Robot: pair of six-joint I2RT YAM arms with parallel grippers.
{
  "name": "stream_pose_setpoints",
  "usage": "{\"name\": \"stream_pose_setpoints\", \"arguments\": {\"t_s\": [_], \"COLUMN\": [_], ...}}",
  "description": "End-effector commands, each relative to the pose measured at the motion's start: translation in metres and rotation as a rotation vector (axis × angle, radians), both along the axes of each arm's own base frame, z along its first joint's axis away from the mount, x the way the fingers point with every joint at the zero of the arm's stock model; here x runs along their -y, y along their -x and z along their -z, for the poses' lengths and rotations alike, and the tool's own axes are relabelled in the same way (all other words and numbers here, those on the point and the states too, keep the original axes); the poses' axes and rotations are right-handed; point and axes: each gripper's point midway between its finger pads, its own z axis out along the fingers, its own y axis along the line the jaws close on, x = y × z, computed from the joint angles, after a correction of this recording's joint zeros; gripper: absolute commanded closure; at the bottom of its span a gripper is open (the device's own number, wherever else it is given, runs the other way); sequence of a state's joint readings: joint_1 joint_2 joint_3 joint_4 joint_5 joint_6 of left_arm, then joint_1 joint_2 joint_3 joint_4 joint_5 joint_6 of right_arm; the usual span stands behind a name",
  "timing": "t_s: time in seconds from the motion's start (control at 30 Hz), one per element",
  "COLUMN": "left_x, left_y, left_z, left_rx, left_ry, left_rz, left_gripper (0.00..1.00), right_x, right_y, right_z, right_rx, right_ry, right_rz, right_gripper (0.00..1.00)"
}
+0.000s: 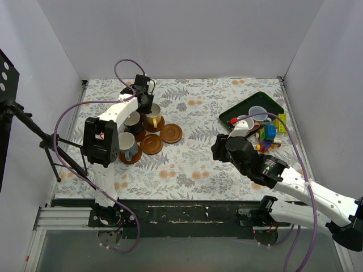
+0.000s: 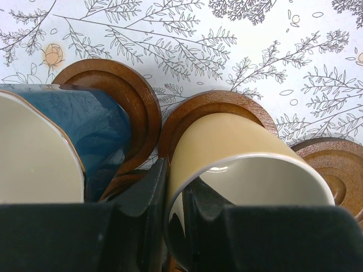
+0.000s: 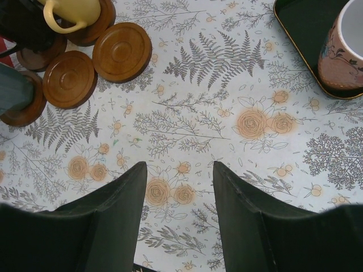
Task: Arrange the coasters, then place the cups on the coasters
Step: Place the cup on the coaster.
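My left gripper (image 1: 145, 101) (image 2: 176, 181) is shut on the wall of the yellow cup (image 1: 152, 117) (image 2: 238, 147), one finger inside and one outside. That cup rests on a coaster (image 1: 156, 125) (image 2: 227, 102). Beside it the dark blue cup (image 1: 132, 121) (image 2: 85, 130) stands on its own coaster (image 2: 122, 85). A light blue cup (image 1: 127, 144) sits on a coaster (image 1: 131, 157) nearer me. Two coasters (image 1: 151, 144) (image 1: 171, 133) lie bare. My right gripper (image 1: 218, 148) (image 3: 178, 170) hangs open over the cloth, holding nothing.
A dark green tray (image 1: 271, 102) (image 3: 300, 28) at the right holds a pink cup (image 1: 247, 122) (image 3: 343, 51) and a pale blue one (image 1: 258, 113). Colourful toy blocks (image 1: 267, 136) lie by the tray's near edge. White walls enclose the table.
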State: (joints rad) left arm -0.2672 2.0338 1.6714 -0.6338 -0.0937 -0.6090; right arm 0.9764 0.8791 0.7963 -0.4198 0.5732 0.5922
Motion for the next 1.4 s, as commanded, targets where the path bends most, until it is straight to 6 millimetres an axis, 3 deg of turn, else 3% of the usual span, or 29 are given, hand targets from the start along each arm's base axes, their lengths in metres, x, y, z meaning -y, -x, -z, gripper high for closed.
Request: {"name": "stream_pose_setpoints", "arguments": {"t_s": [0.0, 0.53, 1.37], "left_x": [-0.003, -0.007, -0.005], "left_y": [-0.010, -0.014, -0.019], "left_z": [-0.027, -0.025, -0.026], "left_rx": [0.058, 0.048, 0.053], "left_ry": [0.010, 0.001, 0.016], "left_rz": [-0.010, -0.024, -0.029], "left_gripper": [1.00, 1.00, 0.65], "right_x": [0.001, 0.000, -0.002], "right_y": [-0.003, -0.003, -0.004], "right_z": [-0.003, 0.002, 0.007], "right_rx": [0.010, 0.000, -0.007], "right_ry": [0.000, 0.015, 0.028], "right_rz": [0.013, 0.011, 0.008], "right_gripper": [0.42, 0.42, 0.42]}}
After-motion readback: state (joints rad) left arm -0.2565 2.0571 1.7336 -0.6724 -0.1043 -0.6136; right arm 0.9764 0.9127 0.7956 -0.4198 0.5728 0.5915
